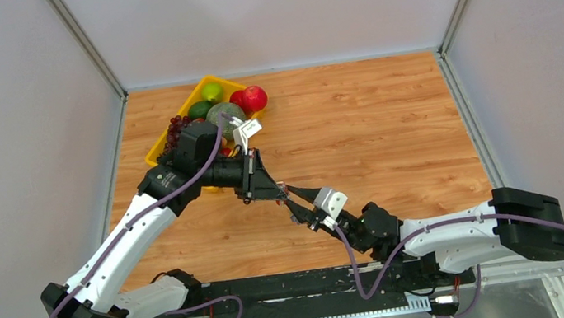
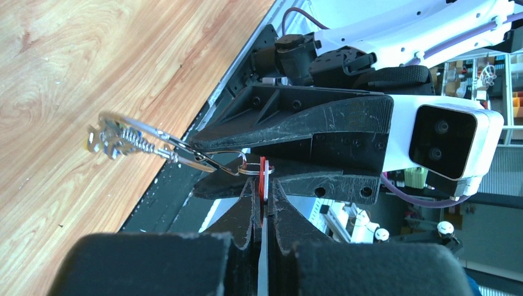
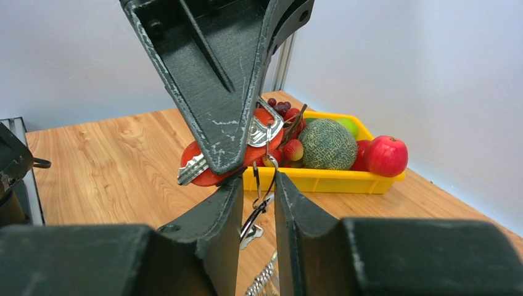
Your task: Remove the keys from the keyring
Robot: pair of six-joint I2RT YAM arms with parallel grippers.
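Top camera looks down from behind; close wrist cameras seemingly face each other, sharing the keys (image 3: 197, 166).

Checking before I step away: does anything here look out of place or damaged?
Nothing stands out. The left gripper pinches a red-tagged key, the keyring hangs between the jaws of the right gripper, and fruit sits in the yellow tray.

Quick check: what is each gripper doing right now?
The left gripper: shut on the red-tagged key.
The right gripper: open by a narrow gap, with the keyring hanging between its fingers; no grip visible.
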